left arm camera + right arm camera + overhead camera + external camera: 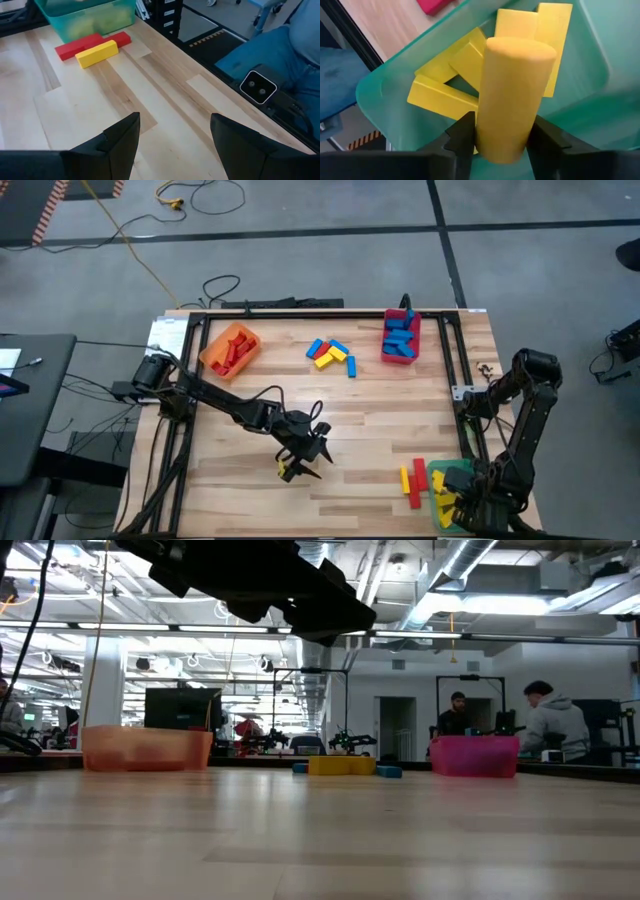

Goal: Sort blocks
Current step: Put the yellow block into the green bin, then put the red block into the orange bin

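No text, label, brand, number or sign can be read anywhere.

A light wooden table (380, 430) carries three translucent bins. The orange bin (230, 349) sits near the far left corner, and the red bin (400, 337) stands at the far edge toward the right. The green bin (447, 492) is at the near right corner. A black metal frame (300, 314) runs along the table's far edge and down both sides. On the grey floor beyond lies a yellow cable (140, 255). In the room behind the table, two people (555, 725) stand by desks.
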Tool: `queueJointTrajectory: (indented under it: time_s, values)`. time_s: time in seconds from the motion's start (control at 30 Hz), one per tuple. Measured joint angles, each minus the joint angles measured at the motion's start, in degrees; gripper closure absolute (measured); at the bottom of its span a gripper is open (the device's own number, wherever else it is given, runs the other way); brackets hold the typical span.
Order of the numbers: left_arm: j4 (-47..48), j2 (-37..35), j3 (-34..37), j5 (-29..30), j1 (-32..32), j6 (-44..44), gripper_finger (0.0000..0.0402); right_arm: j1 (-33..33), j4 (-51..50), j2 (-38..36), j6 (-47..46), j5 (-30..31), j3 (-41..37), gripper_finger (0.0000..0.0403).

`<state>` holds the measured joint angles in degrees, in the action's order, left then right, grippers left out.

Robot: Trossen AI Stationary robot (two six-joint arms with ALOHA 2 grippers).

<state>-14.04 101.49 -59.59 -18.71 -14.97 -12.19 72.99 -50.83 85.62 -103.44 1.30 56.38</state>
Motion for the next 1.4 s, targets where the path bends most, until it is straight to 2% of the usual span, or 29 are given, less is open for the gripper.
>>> queueJointTrajectory:
  time_s: [0.13, 0.27, 0.47, 0.87, 1.17, 1.27, 1.4]
  values:
    - [0.0, 0.0, 0.0, 0.2, -0.2, -0.4, 0.0164, -0.1, -0.8, 0.0, -1.2, -0.8, 0.0, 0.0194]
    - [0.1, 0.0, 0.0, 0.2, -0.2, -0.6, 0.0164, -0.2, -0.7, 0.0, -1.3, -1.0, 0.0, 0.0174]
    - [0.5, 0.0, 0.0, 1.5, -0.2, -0.6, 0.0164, -1.8, -1.4, -1.2, -0.4, -2.5, 0.0, 0.0176]
    - [1.0, 0.0, 0.0, 1.5, -0.3, -0.3, 0.0164, -8.5, -3.1, -5.8, 5.3, -1.2, 0.0, 0.0181]
    - [1.2, 0.0, 0.0, 1.5, -0.3, -0.6, 0.0164, -18.8, -6.8, -8.7, 12.3, 1.7, 0.0, 0.0182]
    - [1.2, 0.0, 0.0, 1.5, -0.3, -1.1, 0.0164, -24.0, -9.3, -8.9, 13.8, 1.8, 0.0, 0.0182]
    - [1.2, 0.0, 0.0, 1.6, -0.3, -1.7, 0.0164, -32.9, -8.3, -8.9, 22.5, -0.8, 0.0, 0.0182]
